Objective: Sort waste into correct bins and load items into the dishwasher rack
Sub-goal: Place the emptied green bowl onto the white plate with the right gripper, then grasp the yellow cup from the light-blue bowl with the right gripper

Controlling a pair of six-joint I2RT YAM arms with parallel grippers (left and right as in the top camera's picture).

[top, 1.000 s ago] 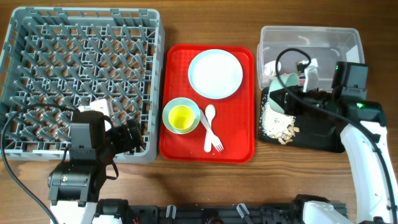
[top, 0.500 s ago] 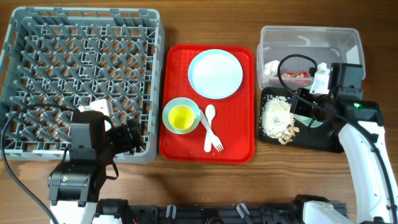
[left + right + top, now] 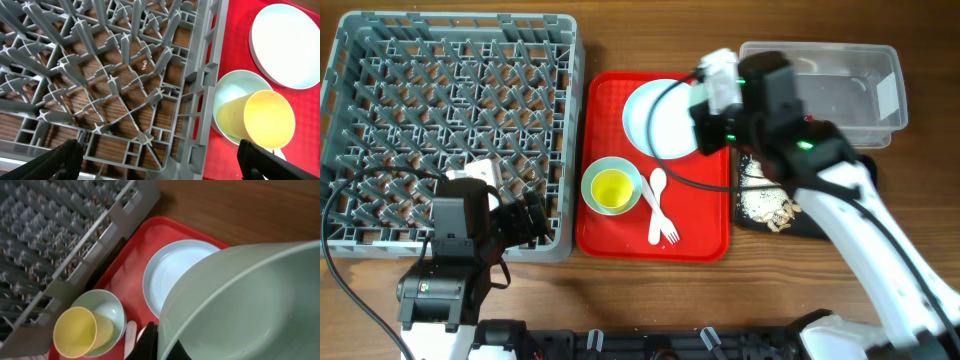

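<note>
Left end effector [image 3: 160, 159]: spread wide with nothing between its fingers. I see it hanging over the near right corner of the rack.
Right end effector [image 3: 159, 342]: pinching the rim of a round pale teal plastic bowl [image 3: 240, 305]. One dark finger [image 3: 149, 339] shows against the outside of the rim, and I cannot see the other.
Held bowl: aloft and tilted, filling the right wrist view. In the overhead view I see the right arm over the far right part of the tray, and the bowl itself is hidden there.
Dishwasher rack: the large square grey plastic crate with upright pegs [image 3: 572, 120] sits at the far left of the wooden surface [image 3: 650, 300]. I see nothing loaded in the part the left wrist camera covers.
Tray: the flat red plastic serving tray [image 3: 605, 110] lies just beside the rack's right wall.
Plate: the round pale blue-white plate [image 3: 172, 275] lies flat at the tray's far end, partly under the right arm.
Second bowl: a matching pale teal bowl [image 3: 592, 170] sits on the tray's near left, with the small yellow cup [image 3: 612, 189] inside it.
Cutlery: the white plastic spoon [image 3: 658, 181] and white plastic fork [image 3: 671, 236] lie on the tray just right of that bowl.
Bins: the clear plastic rectangular tub [image 3: 840, 48] sits far right. The shallow black rectangular tray [image 3: 800, 230] lies just in front of it.
Waste: beige-white crumbly food scraps [image 3: 760, 190] lie in the black tray.
</note>
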